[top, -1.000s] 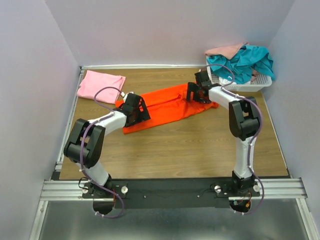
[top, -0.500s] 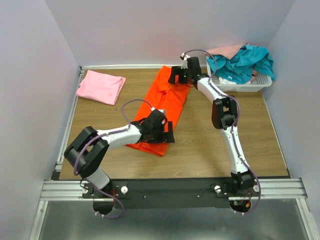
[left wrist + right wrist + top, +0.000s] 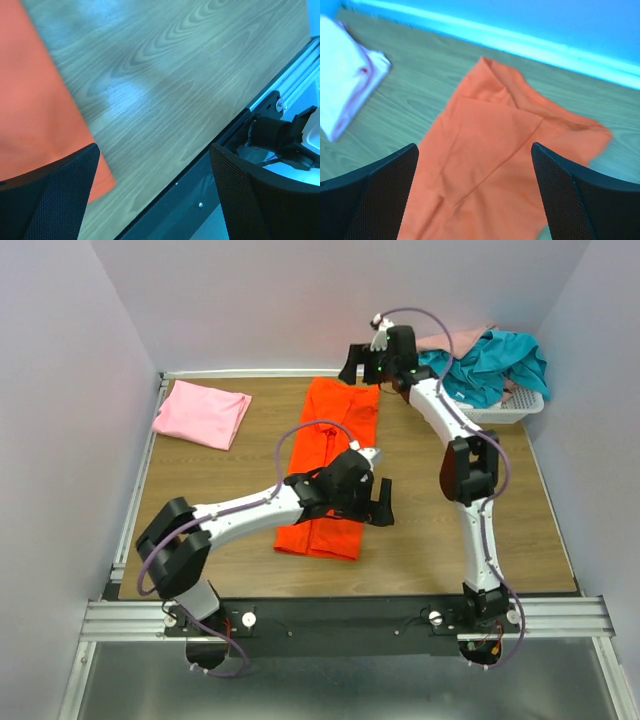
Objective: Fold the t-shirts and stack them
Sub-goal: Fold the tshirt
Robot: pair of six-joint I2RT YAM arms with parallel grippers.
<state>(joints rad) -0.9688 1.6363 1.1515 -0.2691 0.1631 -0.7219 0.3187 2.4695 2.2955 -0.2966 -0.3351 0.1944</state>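
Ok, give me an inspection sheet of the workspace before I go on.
Surface: brown wooden tabletop, no spills seen.
Job's things: bright orange cloth t-shirt lies mid-table as a long folded strip; light pink t-shirt folded, far left corner; teal t-shirt and peach-pink t-shirt heaped in the white plastic mesh basket.
Clutter: only that basket, far right corner.
Grippers: left gripper open, empty, beside the orange shirt's near right corner; right gripper open, empty, above its far end.
Cables: purple cables loop off both arms, none seen snagged.
Surroundings: lilac walls on three sides; metal rail at near edge.
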